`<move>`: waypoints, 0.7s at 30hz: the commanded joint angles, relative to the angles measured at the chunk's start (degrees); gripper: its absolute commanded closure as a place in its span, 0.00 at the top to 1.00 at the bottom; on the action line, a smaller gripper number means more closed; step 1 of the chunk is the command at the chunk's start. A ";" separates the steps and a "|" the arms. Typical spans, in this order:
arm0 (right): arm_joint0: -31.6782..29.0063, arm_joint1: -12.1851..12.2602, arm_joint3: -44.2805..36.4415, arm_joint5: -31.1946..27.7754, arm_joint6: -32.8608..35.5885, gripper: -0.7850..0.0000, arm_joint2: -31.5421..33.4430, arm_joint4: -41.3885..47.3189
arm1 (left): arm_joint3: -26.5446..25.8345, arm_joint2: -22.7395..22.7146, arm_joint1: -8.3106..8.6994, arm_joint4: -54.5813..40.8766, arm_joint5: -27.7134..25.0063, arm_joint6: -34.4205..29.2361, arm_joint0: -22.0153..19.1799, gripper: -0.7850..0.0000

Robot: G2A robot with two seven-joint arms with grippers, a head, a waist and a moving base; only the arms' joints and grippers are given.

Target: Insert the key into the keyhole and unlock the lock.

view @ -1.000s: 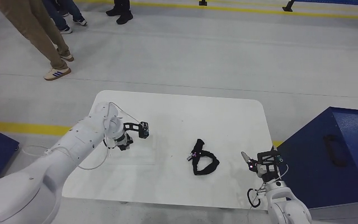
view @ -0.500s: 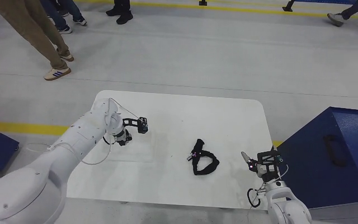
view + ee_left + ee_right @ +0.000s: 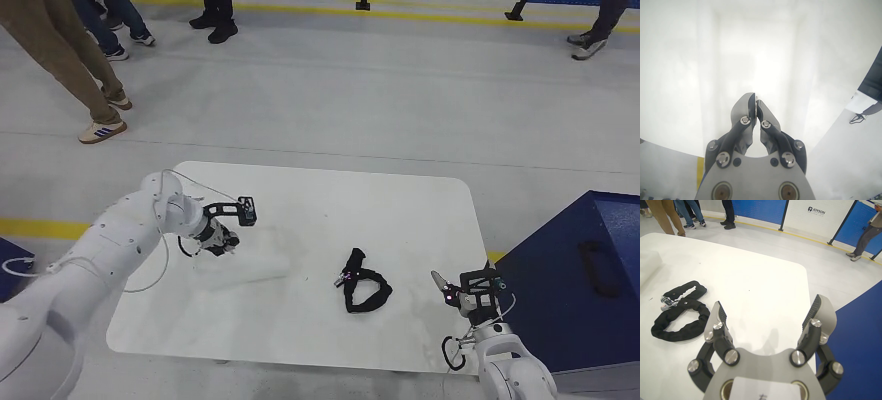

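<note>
The surface (image 3: pixel 400 200) carries the black chain lock (image 3: pixel 365 290) near its middle, metal end (image 3: pixel 668 303) exposed. Near the edge the right gripper (image 3: pixel 769 300) is held, fingers spread. The left gripper (image 3: pixel 755 98) is pinched on a thin metal piece, judged the key (image 3: pixel 755 109), well apart from the lock.

The white wall panel (image 3: pixel 816 211) at the back of the room carried a dark logo beside a short word in capitals. A white sticker (image 3: pixel 764 391) on the right wrist's mount bore a mark, cut off and unreadable.
</note>
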 commanded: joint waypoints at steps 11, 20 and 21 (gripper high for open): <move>0.00 0.00 0.00 0.00 0.00 1.00 0.00 0.00 | -10.95 0.00 7.99 0.80 0.00 -1.14 0.62 0.00; 0.00 0.00 0.00 0.00 0.00 1.00 0.00 0.00 | -15.26 -1.07 11.47 11.05 0.00 1.75 0.03 0.00; 0.00 0.00 0.00 0.00 0.00 1.00 0.00 0.00 | -15.36 -1.44 11.73 10.74 0.00 2.69 0.06 0.00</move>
